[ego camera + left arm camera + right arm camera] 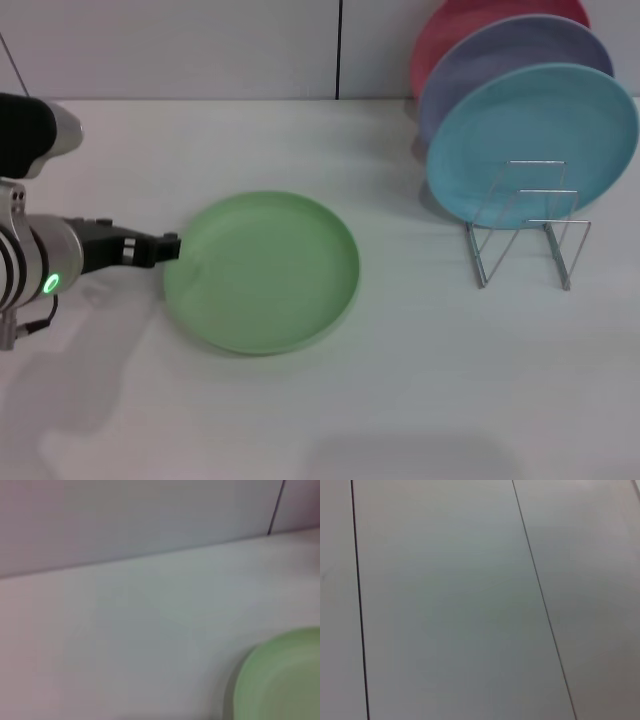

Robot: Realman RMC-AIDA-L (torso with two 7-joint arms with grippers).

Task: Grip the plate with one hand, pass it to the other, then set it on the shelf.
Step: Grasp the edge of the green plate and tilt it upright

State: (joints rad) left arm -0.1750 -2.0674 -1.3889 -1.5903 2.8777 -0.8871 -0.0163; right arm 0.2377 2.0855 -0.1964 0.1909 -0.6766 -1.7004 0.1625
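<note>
Left gripper [172,246]: your fingers meet the plate's left rim; grip state unclear.
Light-green plate [265,270]: flat on table.

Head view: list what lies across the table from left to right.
Left hand at the plate's left rim → green plate lying flat on the table → wire shelf with the light-blue plate standing in it.

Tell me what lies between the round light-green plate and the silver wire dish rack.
Nothing: in the head view only bare white table separates the round light-green plate from the silver wire dish rack.
</note>
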